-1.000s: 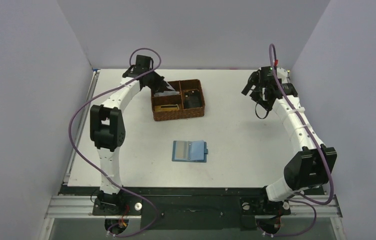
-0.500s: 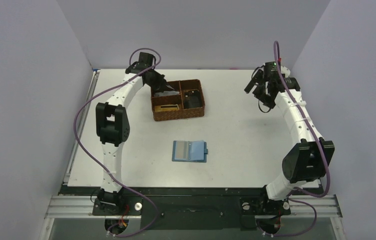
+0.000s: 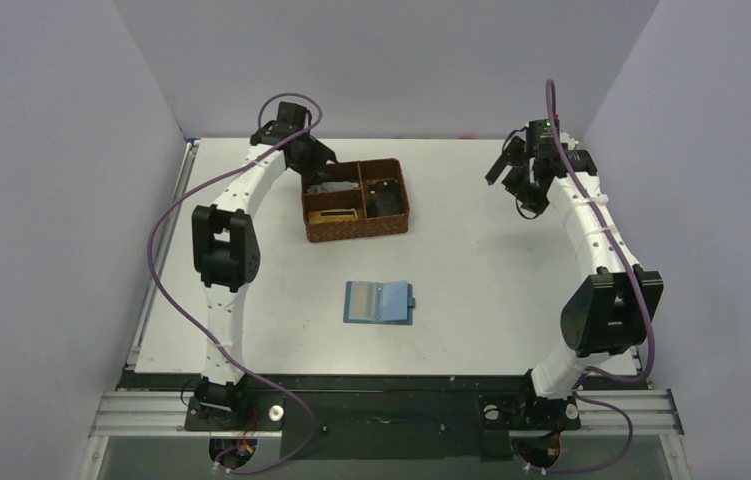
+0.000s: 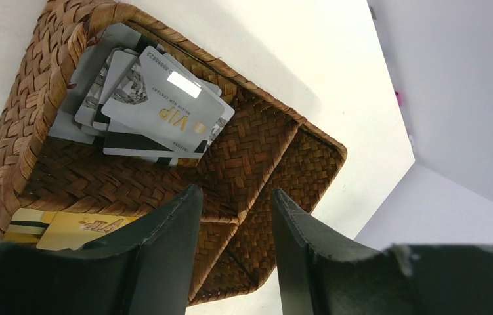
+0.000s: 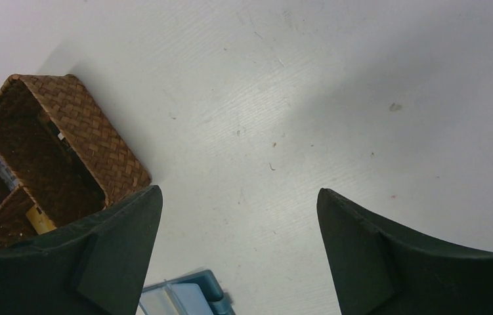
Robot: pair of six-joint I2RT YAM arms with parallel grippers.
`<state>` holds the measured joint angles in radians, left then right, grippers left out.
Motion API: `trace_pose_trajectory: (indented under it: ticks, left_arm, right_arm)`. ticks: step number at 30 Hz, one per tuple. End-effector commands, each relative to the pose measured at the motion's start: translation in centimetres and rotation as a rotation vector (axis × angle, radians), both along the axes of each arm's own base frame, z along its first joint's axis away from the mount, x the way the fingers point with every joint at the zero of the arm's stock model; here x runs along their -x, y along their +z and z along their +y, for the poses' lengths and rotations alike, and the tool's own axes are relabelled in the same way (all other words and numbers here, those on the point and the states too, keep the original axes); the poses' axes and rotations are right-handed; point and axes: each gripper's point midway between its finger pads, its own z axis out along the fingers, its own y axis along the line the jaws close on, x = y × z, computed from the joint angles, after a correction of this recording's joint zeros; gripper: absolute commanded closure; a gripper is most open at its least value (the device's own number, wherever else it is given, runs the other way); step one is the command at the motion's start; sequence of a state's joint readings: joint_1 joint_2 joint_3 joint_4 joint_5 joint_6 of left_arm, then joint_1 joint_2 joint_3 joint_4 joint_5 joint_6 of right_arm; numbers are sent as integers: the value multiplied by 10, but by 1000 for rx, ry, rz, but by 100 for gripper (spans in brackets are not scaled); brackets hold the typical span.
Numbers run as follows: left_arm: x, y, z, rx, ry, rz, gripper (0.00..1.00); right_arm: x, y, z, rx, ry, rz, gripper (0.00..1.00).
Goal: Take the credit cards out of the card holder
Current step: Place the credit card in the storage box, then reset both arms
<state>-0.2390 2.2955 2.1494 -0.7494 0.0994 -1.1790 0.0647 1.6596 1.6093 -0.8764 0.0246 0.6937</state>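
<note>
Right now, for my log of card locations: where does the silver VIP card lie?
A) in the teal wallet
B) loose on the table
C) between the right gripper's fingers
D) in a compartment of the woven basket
D: the left wrist view shows the silver VIP card lying on top of other cards inside a compartment of the woven basket.

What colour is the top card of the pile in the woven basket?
The top card is silver-grey with gold VIP lettering. The left wrist view shows it best.
</note>
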Motion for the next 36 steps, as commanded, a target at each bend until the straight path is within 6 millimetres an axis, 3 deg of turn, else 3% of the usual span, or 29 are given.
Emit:
trace_pose_trajectory:
  ticks: [1, 9, 16, 21, 28, 36]
  left_arm:
    - [-8, 42, 7, -33, -22, -107, 59]
    - [4, 65, 9, -90, -84, -160, 54]
    - [31, 81, 1, -74, -141, -205, 51]
    - [67, 80, -5, -80, -194, -231, 48]
    - [119, 91, -24, -157, -328, -315, 46]
    - [178, 91, -40, -234, -484, -329, 46]
  right_arm:
    - [-7, 10, 0, -23, -9, -29, 16]
    - [0, 14, 5, -27, -2, -37, 16]
    - [12, 21, 22, -9, 37, -54, 16]
    - [30, 25, 41, 28, 93, -73, 16]
    - [52, 9, 65, -2, 135, -107, 16]
    - [68, 20, 76, 6, 127, -189, 16]
